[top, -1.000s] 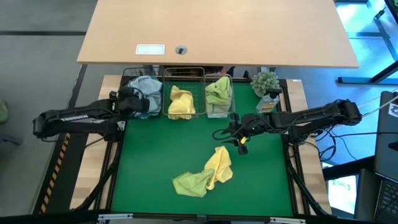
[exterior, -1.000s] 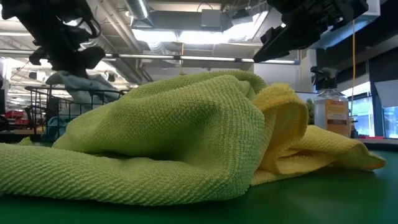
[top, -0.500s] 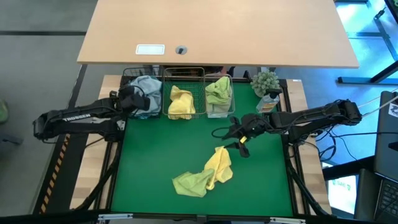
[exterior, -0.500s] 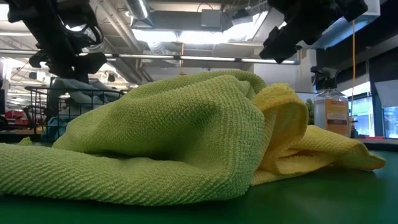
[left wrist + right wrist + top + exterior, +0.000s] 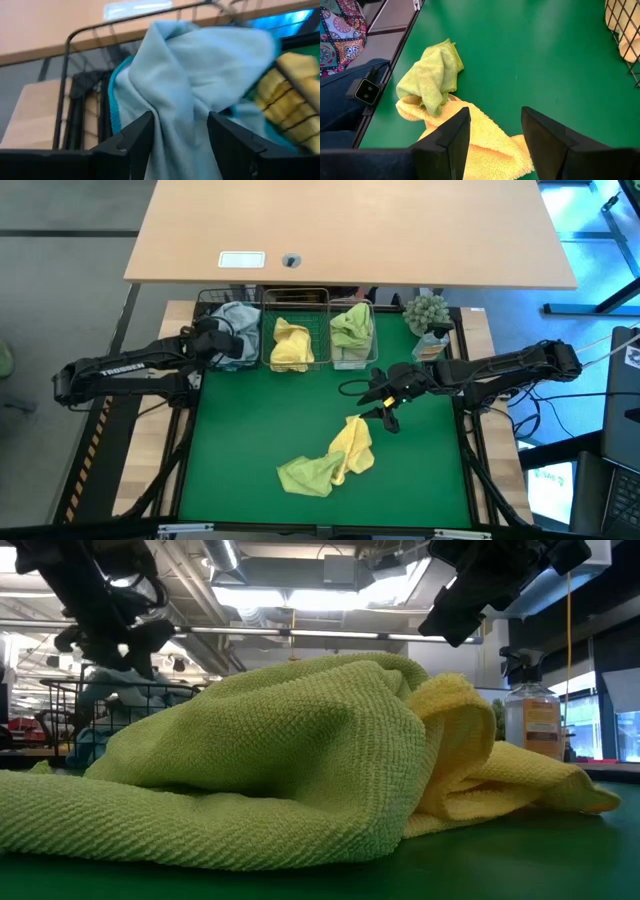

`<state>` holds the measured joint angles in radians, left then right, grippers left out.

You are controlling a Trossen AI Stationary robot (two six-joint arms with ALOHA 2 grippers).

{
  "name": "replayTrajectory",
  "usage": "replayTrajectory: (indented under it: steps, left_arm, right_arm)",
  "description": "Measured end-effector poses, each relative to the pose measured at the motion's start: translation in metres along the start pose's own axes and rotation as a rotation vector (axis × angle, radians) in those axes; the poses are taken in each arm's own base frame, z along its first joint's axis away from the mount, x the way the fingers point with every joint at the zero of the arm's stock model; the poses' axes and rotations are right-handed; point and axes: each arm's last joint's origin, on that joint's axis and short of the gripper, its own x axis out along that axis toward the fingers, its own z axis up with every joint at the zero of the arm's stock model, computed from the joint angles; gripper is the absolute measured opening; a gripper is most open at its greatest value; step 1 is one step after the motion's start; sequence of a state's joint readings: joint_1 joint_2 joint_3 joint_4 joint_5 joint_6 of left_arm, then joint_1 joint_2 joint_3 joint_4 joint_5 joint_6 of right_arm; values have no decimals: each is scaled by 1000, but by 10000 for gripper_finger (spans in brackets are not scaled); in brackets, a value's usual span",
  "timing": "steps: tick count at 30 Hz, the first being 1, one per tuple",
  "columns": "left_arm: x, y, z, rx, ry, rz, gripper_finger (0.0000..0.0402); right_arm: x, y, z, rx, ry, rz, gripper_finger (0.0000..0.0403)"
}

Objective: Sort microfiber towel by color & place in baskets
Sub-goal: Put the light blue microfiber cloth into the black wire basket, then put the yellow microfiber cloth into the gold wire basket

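Three baskets stand in a row at the mat's far edge. The black basket holds a blue-grey towel, the silver one a yellow towel, the clear one a green towel. My left gripper hovers open over the black basket, the blue-grey towel showing between its fingers. A yellow towel and a green towel lie bunched together on the mat's near middle. My right gripper hangs open above the mat, just beyond them. My left gripper has its open fingers on either side of the blue-grey towel's bunched top, coming slanting down from the table's left. The towel rests in the black basket. Whether the fingers still touch the cloth, I cannot tell.
A small potted plant and a spray bottle stand at the far right corner. A wooden desk lies beyond the baskets. A person's legs show at the table's near edge. Bare green mat lies left of the loose towels.
My left gripper has opened over the black basket and let go of the blue-grey towel, which has sunk from hanging below the fingers down into the basket. My right gripper has rolled about its own axis without shifting place, still open.
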<state>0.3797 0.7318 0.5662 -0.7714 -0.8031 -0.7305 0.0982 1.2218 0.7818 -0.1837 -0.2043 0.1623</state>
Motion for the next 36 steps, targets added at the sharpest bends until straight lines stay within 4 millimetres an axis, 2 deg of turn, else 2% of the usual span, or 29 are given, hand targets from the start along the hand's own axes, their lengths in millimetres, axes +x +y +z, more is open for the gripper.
replayTrajectory:
  steps: [6, 12, 20, 28, 36]
  left_arm:
    - [-18, -1, 28, 27, -71, -82, 182]
    - [-37, -1, 53, -37, -84, -201, 182]
    - [-48, -15, 63, -30, -36, -504, 183]
    - [-58, -38, 65, 46, -91, -687, 183]
    - [-59, -54, 61, 88, -84, -732, 183]
  right_arm:
    - [0, 1, 0, 2, 5, 20, 177]
    - [0, 6, -1, -2, 23, 116, 177]
    - [11, 29, -9, -75, 65, 135, 177]
    - [43, 40, -31, -119, 188, 17, 177]
    - [82, 29, -59, -135, 351, -34, 177]
